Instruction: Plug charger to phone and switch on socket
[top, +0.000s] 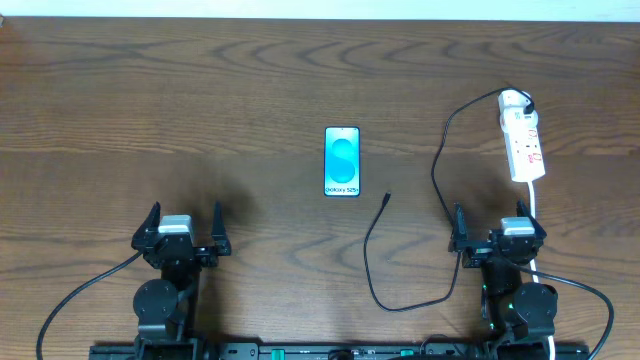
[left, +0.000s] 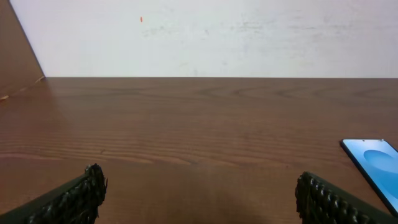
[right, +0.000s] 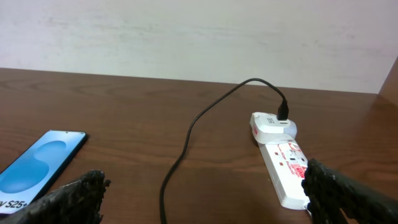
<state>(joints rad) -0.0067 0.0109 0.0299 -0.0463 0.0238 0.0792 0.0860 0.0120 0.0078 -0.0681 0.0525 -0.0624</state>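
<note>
One phone (top: 342, 161) lies flat, screen up, in the middle of the table (top: 200, 90). There is one charger cable (top: 367, 250). Its tip lies loose at 4 o'clock of the phone, near it but not touching. From there it loops toward 6 o'clock, then climbs to the far end of the one power strip (top: 522, 140), at 3 o'clock of the phone. Both grippers stand wide open and empty: the left gripper (top: 185, 215) at 8 o'clock of the phone, the right gripper (top: 490, 212) at 6 o'clock of the strip.

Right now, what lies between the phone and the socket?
The charger: in the overhead view its black cable crosses between the phone and the socket, the loose tip near the phone.
</note>
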